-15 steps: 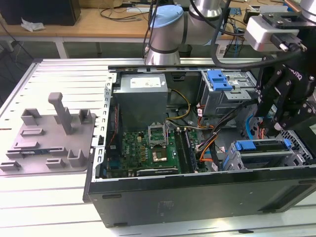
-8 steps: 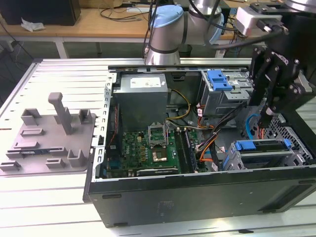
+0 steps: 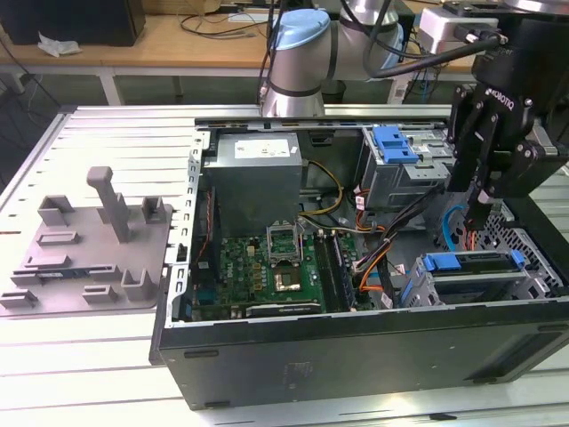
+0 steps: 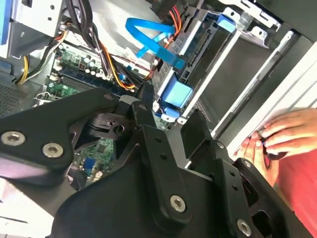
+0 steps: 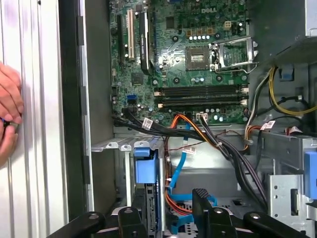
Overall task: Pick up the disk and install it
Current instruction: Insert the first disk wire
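The claw hangs over the drive cage at the exterior view's right of the open computer case, fingers spread and holding nothing. The disk sits slotted in that cage just below it. A hand lies beside the case

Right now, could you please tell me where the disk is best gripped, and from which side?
Grip the disk by its blue carrier's top rail, coming straight down. It appears to stand on edge in the grey drive cage, whose walls cover its flat faces, leaving just that narrow edge exposed. The open gripper above could likely straddle it.
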Controlling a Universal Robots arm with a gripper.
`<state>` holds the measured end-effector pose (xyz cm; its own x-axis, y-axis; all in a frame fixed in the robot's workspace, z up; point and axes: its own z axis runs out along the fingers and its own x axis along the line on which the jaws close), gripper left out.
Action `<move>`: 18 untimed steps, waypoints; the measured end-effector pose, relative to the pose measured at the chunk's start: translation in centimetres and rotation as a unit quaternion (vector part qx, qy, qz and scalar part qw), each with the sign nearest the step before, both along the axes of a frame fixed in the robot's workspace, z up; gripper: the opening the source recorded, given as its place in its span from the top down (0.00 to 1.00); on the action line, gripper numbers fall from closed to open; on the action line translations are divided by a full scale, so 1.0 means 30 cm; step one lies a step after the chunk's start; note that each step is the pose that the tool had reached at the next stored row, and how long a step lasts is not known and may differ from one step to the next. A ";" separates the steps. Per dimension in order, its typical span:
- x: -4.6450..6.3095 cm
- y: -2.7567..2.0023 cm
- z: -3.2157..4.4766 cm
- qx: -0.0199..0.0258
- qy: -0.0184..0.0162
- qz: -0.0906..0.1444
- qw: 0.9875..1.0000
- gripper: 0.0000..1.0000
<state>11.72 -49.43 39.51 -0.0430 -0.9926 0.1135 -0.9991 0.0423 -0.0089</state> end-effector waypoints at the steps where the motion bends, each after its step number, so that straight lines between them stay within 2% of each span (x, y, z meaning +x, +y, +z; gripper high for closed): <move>1: 0.000 0.000 0.000 -0.001 0.000 -0.006 1.000 0.50; 5: 0.001 0.000 -0.001 -0.004 0.002 -0.031 1.000 0.50; 7: 0.002 0.000 -0.002 -0.012 0.003 -0.037 0.999 0.50; 11: 0.006 0.000 -0.003 -0.033 0.006 -0.042 0.999 0.50; 12: 0.006 0.002 -0.004 -0.041 0.009 -0.043 0.998 0.50; 13: 0.007 0.005 -0.005 -0.047 0.012 -0.043 0.998 0.50; 14: 0.008 0.009 -0.005 -0.050 0.015 -0.043 0.998 0.50; 16: 0.013 0.032 -0.007 -0.059 0.024 -0.043 0.997 0.50; 18: 0.015 0.052 -0.008 -0.063 0.028 -0.043 0.997 0.50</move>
